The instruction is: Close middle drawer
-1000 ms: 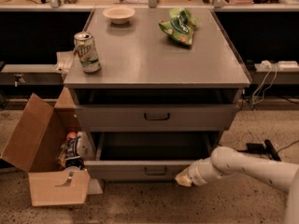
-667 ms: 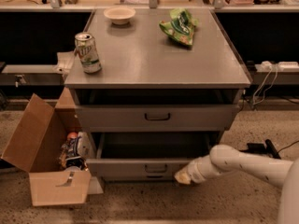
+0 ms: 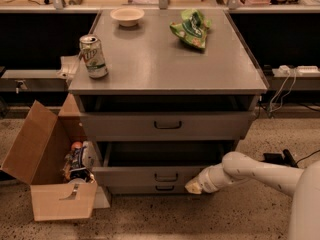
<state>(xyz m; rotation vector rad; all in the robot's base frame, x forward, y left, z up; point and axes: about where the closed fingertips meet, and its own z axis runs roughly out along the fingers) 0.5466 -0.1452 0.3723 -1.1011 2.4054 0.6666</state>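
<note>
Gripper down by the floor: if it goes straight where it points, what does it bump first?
Probably the front panel of the middle drawer. The gripper sits low on the right, pointing left at that panel's right end. Depth is unclear, so it may be touching already.

Grey cabinet top (image 3: pixel 165 69) carried 3 items, all apart: soda can (image 3: pixel 93 56) upright front-L, white bowl (image 3: pixel 127 16) rear-L, green snack bag (image 3: pixel 191 29) rear-centre. Speckled floor (image 3: pixel 200 219) bore open cardboard box (image 3: pixel 47 171), L of cabinet. Gripper (image 3: pixel 195 186) sat low by middle drawer (image 3: pixel 145 176) front, R end.
</note>
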